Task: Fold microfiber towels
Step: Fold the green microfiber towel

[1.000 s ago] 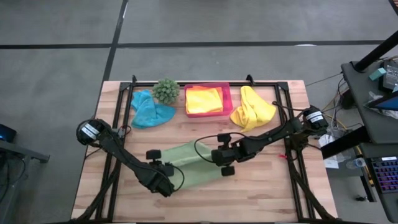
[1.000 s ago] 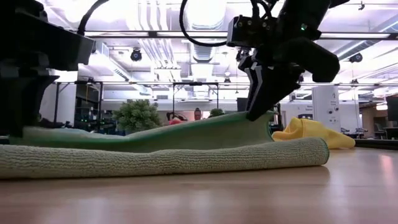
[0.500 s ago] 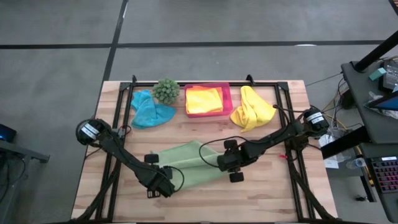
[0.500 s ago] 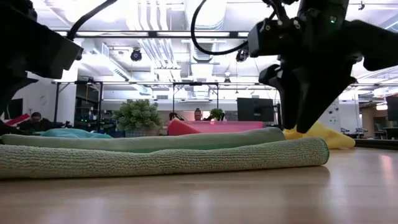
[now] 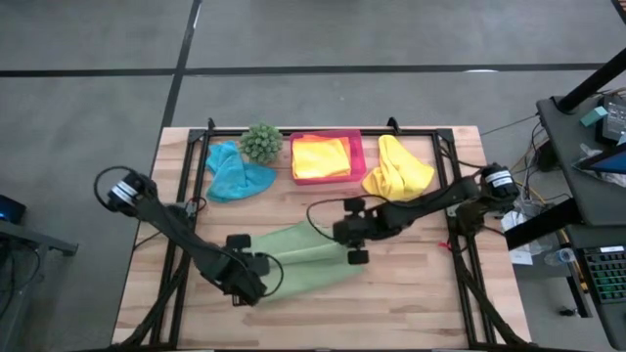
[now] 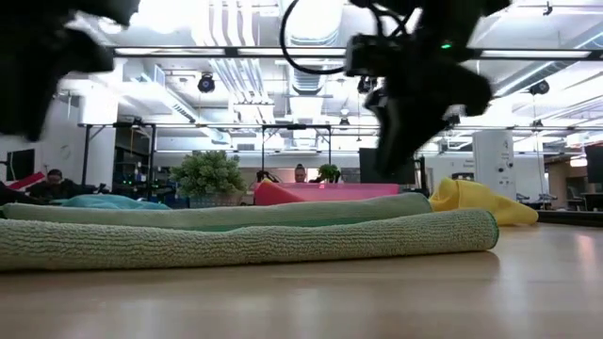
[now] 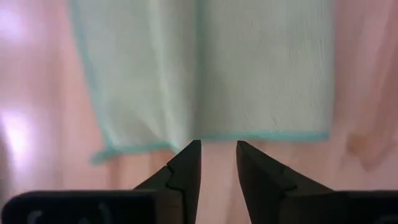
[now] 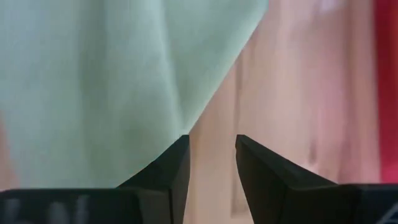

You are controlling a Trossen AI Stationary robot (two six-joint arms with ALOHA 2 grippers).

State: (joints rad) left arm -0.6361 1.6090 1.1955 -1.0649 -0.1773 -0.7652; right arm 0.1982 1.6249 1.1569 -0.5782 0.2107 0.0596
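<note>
The light green towel lies folded into a long strip on the wooden table's middle. My left gripper hovers over its near left end, open, with the towel's hemmed edge just beyond the fingertips. My right gripper hovers over the strip's far right end, open. Its fingertips stand above the towel's slanting edge and bare wood. In the low view it hangs clear above the towel.
Along the table's far side lie a crumpled teal towel, a small spiky green plant, a pink tray holding a folded yellow towel, and a crumpled yellow towel. Bare wood shows at the near right.
My right gripper has let go of the green towel's raised upper layer, which has fallen flat onto the layer below. The gripper swung toward the table's right, then came back over the towel's far right end. My left gripper has risen clear of the towel's near left end.
</note>
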